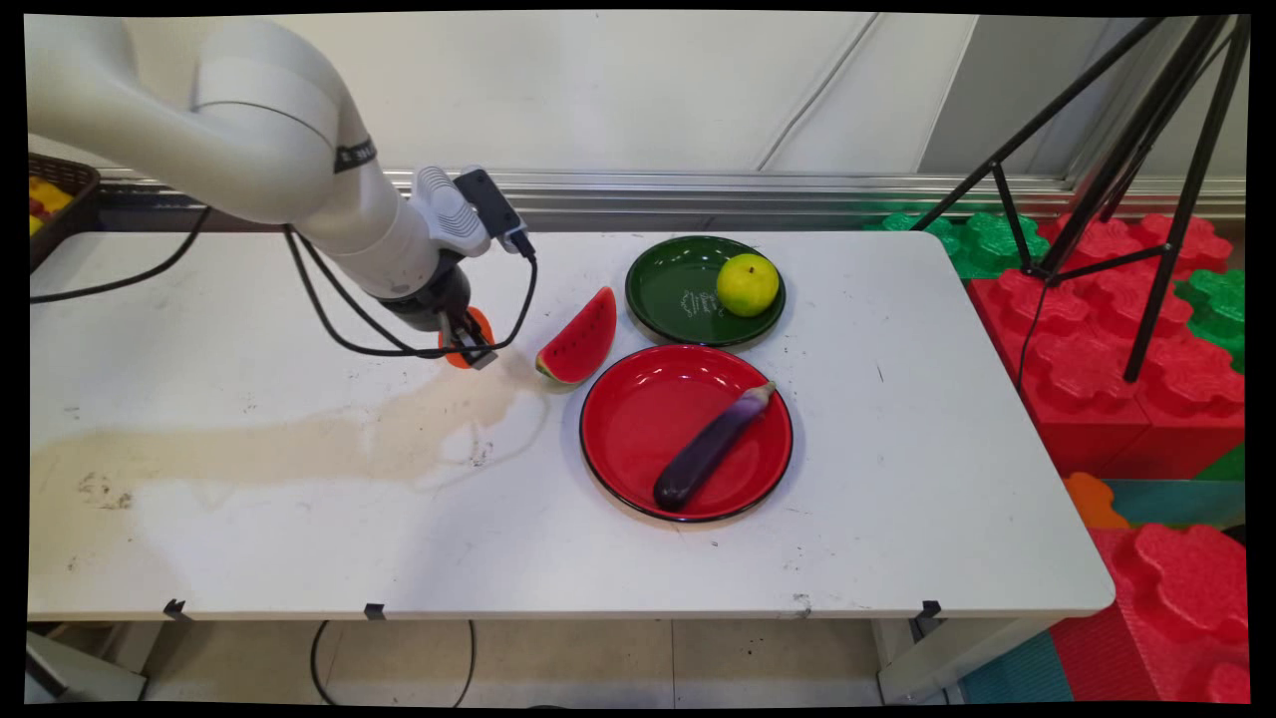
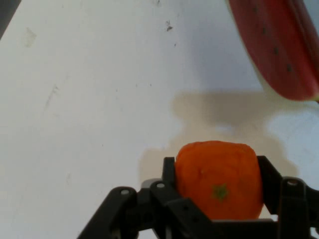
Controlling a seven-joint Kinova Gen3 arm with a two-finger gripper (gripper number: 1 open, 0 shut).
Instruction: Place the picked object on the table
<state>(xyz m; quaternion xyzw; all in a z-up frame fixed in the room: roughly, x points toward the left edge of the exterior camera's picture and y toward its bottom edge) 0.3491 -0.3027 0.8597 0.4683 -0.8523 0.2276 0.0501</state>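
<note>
My gripper [image 1: 467, 344] is shut on an orange fruit [image 1: 479, 327], low over the white table [image 1: 249, 519]. In the hand view the orange fruit [image 2: 219, 180] sits squeezed between the two black fingers [image 2: 168, 172], with its green stem spot facing the camera. A watermelon slice [image 1: 579, 340] lies just right of the gripper on the table, and the watermelon slice [image 2: 279, 47] fills the hand view's upper right corner. A shadow falls on the table under the fruit.
A green plate [image 1: 670, 294] at the back holds a yellow-green round fruit [image 1: 747, 284]. A red plate [image 1: 638, 419] nearer the front holds a purple eggplant [image 1: 711, 446]. A dark basket [image 1: 55, 204] stands at far left. A tripod [image 1: 1126, 179] and foam blocks [image 1: 1107, 349] stand right of the table.
</note>
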